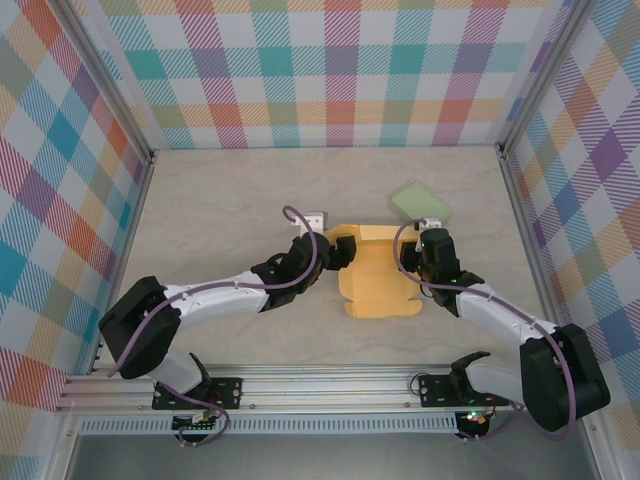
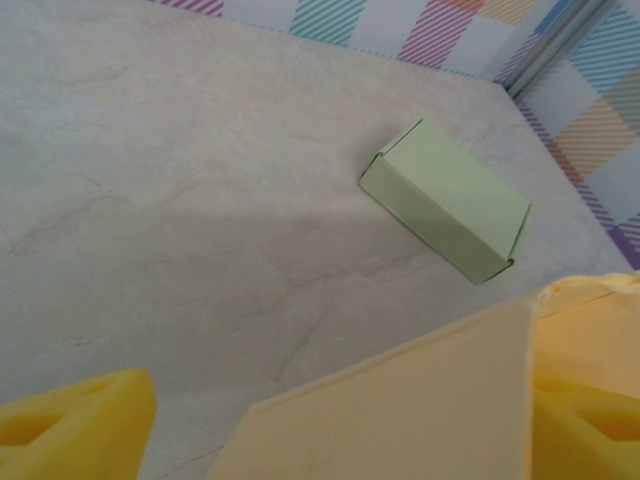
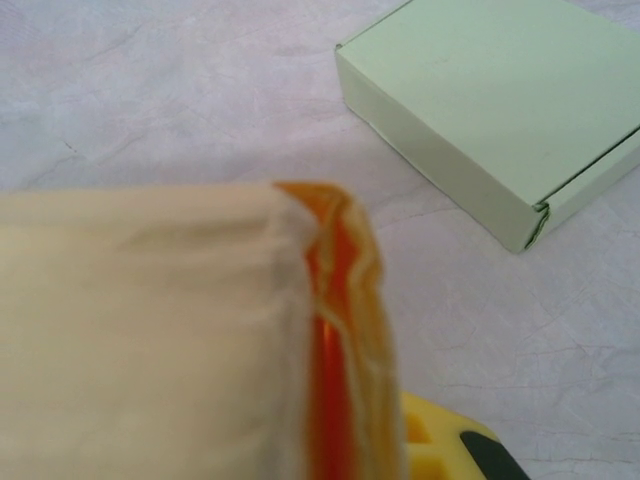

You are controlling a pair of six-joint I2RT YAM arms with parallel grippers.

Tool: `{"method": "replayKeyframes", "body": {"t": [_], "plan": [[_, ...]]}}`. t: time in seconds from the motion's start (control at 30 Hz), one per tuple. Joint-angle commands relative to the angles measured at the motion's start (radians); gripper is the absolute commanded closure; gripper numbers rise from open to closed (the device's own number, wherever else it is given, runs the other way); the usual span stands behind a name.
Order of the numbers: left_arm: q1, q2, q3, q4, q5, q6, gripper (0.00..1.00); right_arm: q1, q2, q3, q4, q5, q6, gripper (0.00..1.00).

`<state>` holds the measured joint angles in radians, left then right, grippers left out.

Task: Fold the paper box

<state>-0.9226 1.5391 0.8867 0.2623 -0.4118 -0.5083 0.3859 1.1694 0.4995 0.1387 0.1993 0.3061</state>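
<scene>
Closest to the lens, in the right wrist view: a raised fold of the paper box point(image 3: 150, 330), blurred, with its orange edge standing upright in the middle of the picture. Below it, one yellow fingertip point(image 3: 432, 440). Pressed together, right gripper point(image 1: 430, 248), judged to be pinching this fold at the far right corner of the sheet.

Seen from above, paper box lying mostly flat on the table point(image 1: 220, 200), between the two grippers and stretching from them back toward the near edge. Not yet closed into a box, only edges lifted.

At the far left corner, left gripper point(image 1: 343, 250), spread wide. In its own view, two yellow fingers point(image 2: 80, 420), one at each lower corner, with a slanted panel of the sheet rising between them. Panel close against the right-hand finger, well apart from the left-hand one. No grip there, as far as can be told.

Deciding relation for the next move: flap inside the open jaws but off to one side, rest of the sheet lying to the right of this gripper, toward the other arm. Probably needed: closing on the flap, then turning it inward to the right, with the opposite side held by the right gripper. Left arm the nearer one for this flap.

Just beyond the right gripper, green box point(image 2: 445, 200), already folded, near the sheet's far right corner. Better not to push it.
</scene>
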Motion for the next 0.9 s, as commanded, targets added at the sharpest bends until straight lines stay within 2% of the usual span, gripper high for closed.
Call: {"method": "replayKeyframes", "body": {"t": [0.0, 0.13, 0.3, 0.6, 0.77, 0.87], "plan": [[-0.015, 0.050, 0.057, 0.027, 0.001, 0.015, 0.13, -0.002, -0.009, -0.012, 0.053, -0.046, 0.008, 1.00], [-0.023, 0.099, 0.101, 0.081, 0.022, 0.012, 0.10, -0.002, -0.012, -0.021, 0.065, -0.054, 0.011, 1.00], [-0.035, 0.079, 0.044, 0.163, -0.007, -0.036, 0.09, -0.002, -0.010, -0.020, 0.058, -0.039, 0.017, 1.00], [-0.050, -0.194, -0.173, -0.046, -0.135, -0.144, 0.09, -0.002, 0.022, -0.011, 0.052, -0.007, 0.024, 1.00], [-0.051, -0.309, -0.321, -0.037, -0.060, -0.226, 0.12, -0.002, 0.030, -0.011, 0.055, -0.004, 0.022, 1.00], [-0.052, -0.298, -0.347, 0.030, 0.063, -0.203, 0.16, -0.002, 0.032, -0.010, 0.055, -0.004, 0.023, 1.00]]}}
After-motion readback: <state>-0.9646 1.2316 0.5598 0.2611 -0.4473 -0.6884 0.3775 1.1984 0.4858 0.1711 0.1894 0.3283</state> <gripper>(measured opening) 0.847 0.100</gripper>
